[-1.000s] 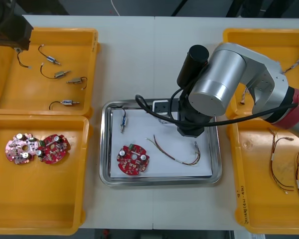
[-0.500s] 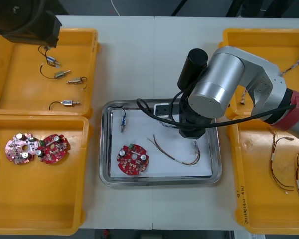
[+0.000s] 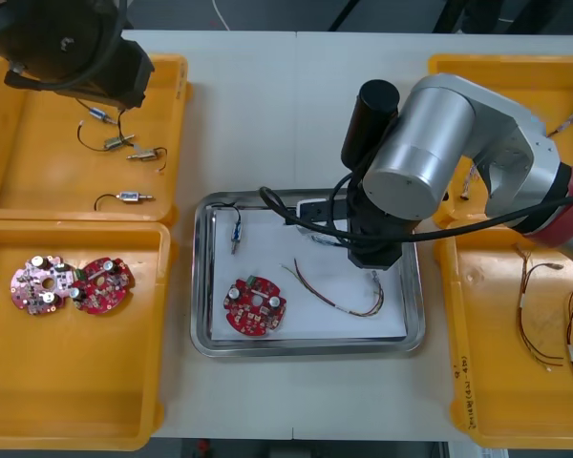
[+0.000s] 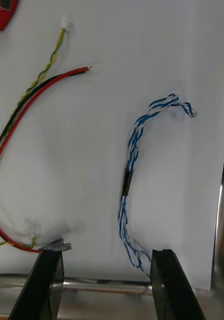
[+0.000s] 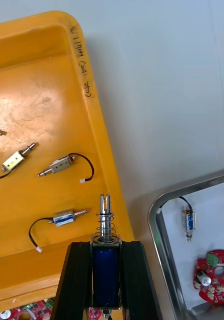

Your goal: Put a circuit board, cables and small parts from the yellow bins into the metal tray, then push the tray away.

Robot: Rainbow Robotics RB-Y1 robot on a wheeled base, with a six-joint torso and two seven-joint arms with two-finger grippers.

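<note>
My right gripper (image 4: pixel 106 280) is open, low over the white inside of the metal tray (image 3: pixel 202 286) near its far right corner. A twisted blue and white cable (image 4: pixel 132 175) lies loose on the white floor just ahead of its fingers. A red and yellow cable (image 4: pixel 21 115) curves beside it. The tray also holds a round red circuit board (image 3: pixel 256 307) and a small metal part (image 3: pixel 236 232). My left gripper (image 5: pixel 105 270) is shut on a small metal part (image 5: pixel 105 235) with a blue body and a spring, above the edge of the far left yellow bin (image 5: pixel 36 75).
The far left bin (image 3: pixel 19 143) holds several small metal parts (image 3: pixel 124 143). Two circuit boards (image 3: pixel 72 284) lie in the near left bin. Cables (image 3: pixel 544 315) lie in the right bins. My right arm (image 3: pixel 430 143) hides the tray's far right part in the front view.
My right gripper has opened and let the blue and white cable drop into the tray. My left arm has moved right over the far left bin, still holding its part.
</note>
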